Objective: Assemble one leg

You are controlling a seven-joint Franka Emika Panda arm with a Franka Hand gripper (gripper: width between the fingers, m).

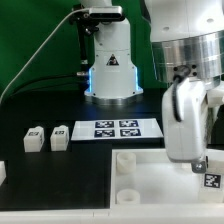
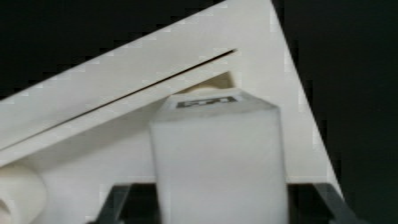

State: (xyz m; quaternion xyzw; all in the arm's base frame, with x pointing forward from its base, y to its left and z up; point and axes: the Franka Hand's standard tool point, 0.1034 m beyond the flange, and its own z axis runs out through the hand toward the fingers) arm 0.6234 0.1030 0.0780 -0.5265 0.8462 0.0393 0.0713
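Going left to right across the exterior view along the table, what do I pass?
First loose leg → second loose leg → marker board → hand gripping a leg over the tray.

Exterior view facing the arm's base (image 1: 108, 62) across the table; wrist view close, down onto the tray (image 2: 107, 120).

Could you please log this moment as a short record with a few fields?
gripper: shut on a leg, low over the tabletop part's near corner
held leg: upright, tag facing the exterior camera
tabletop part: white, corner sockets up, on the black table
loose legs: two, at the exterior view's left
marker board: flat, behind the tabletop part
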